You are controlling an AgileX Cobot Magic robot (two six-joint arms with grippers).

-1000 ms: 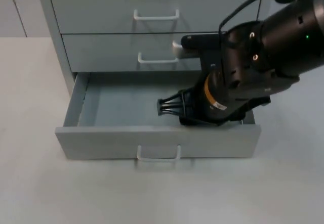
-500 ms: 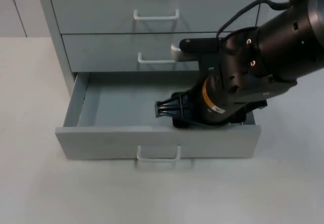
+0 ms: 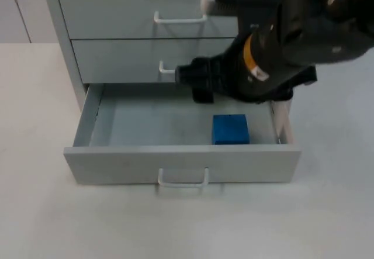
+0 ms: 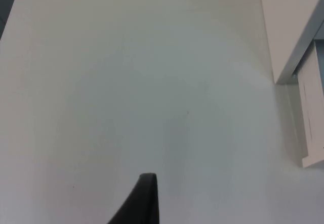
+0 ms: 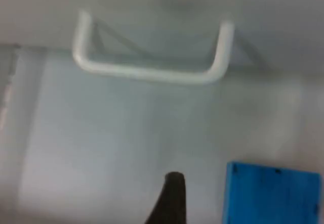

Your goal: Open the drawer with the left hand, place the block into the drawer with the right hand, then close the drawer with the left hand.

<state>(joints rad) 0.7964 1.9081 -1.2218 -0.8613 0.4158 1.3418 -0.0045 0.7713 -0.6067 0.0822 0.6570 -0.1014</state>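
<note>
The bottom drawer (image 3: pixel 117 164) of the grey cabinet stands pulled out. A blue block (image 3: pixel 230 129) lies flat on its floor, right of the middle and close to the front panel, with nothing touching it. My right gripper (image 3: pixel 187 76) hangs open and empty above the drawer's back edge, in front of the middle drawer, up and to the left of the block. In the right wrist view the blue block (image 5: pixel 273 193) lies beside a black fingertip (image 5: pixel 172 196). My left gripper (image 4: pixel 145 201) waits over bare table left of the cabinet, a corner of the drawer (image 4: pixel 311 107) nearby.
The grey cabinet (image 3: pixel 64 31) has closed drawers above, each with a white handle (image 3: pixel 180 19). The middle drawer's handle (image 5: pixel 152 70) is just ahead of my right gripper. The open drawer's own handle (image 3: pixel 182 180) faces the table's front. White table spreads left and in front.
My right gripper has let go of the blue block and risen up and back out of the drawer. The block, hidden under the gripper before, now lies in plain view.
</note>
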